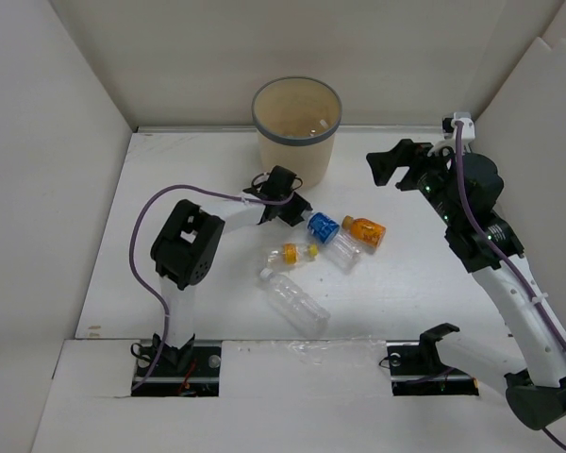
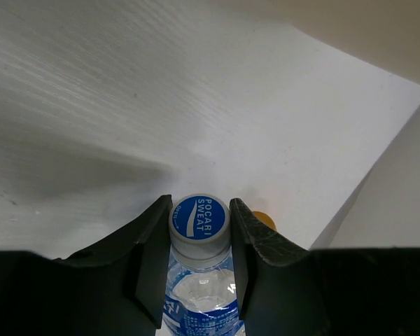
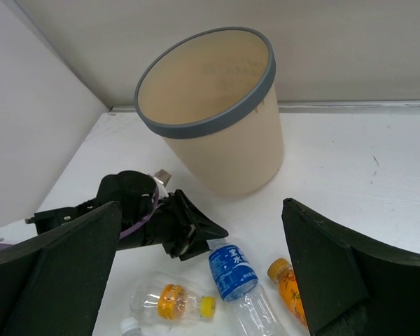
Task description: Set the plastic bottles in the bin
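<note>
We read the step in hand as the pick of the blue-label bottle [image 3: 231,269], which lies on the worktop [image 1: 424,283] just in front of the bin [image 1: 294,156], its cap end toward the left gripper [image 1: 294,204]. The left jaws stand narrow, with a finger against each side of the blue cap, so we take them as closed on it. We cannot tell whether the bottle is clear of the worktop. To do this well we would lift straight up before swinging, since a hold at the cap lets the body hang and sway. We would then carry the bottle over the grey rim with room to spare and release only when all of it is above the mouth. The right gripper [image 1: 396,168] hovers beside the bin with its jaws spread wide and nothing in them; we would hold it out of the left arm's path. Only the left wrist view shows the fingers meeting the cap. Only the top view shows the large clear bottle [image 1: 292,300] whole, nearest the arm bases, with the yellow-label bottle [image 1: 297,253] and the orange bottle [image 1: 365,229] lying close to the blue one. The right wrist view shows how tall the bin stands against the left gripper, which the top view flattens.
</note>
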`<state>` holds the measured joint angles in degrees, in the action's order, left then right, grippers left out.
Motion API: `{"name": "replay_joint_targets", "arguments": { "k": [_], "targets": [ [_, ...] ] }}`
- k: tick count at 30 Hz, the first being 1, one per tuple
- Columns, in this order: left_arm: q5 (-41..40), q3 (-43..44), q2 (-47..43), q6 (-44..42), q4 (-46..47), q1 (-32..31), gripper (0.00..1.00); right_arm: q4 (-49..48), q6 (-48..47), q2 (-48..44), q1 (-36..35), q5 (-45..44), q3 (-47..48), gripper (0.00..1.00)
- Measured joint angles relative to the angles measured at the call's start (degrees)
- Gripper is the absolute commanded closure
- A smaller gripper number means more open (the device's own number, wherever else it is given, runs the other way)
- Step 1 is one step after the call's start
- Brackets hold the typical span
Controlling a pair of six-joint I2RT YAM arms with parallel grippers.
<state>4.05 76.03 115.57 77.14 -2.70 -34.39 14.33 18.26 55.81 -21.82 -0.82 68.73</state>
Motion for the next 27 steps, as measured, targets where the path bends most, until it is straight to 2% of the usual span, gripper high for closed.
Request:
{"name": "replay_joint_targets", "arguments": {
  "k": [9, 17, 20, 26, 27],
  "targets": [
    [-0.04, 0.13, -9.51, -4.46, 4.72, -1.9, 1.0, -1.36, -3.82, -0.42, 0.0, 3.82, -2.23, 0.0],
    [-2.47, 13.9, -15.34, -16.11, 0.98, -2.71, 1.0, -1.57, -13.6, -0.28, -4.94, 7.23, -5.05, 0.0],
    [-2.21, 18.12, -17.07, -20.63, 0.11, -2.56, 1.0, -1.66, -16.13, 2.01, -6.54, 6.67, -5.05, 0.0],
    [1.66, 18.71, -21.44, -26.36, -0.35, -2.51, 1.0, -2.27, -18.18, 9.22, -7.76, 4.61, -4.98, 0.0],
    [2.47, 18.71, -21.79, -26.93, -0.33, -2.51, 1.0, -2.38, -18.32, 10.56, -8.37, 4.15, -4.83, 0.03]
  ]
}}
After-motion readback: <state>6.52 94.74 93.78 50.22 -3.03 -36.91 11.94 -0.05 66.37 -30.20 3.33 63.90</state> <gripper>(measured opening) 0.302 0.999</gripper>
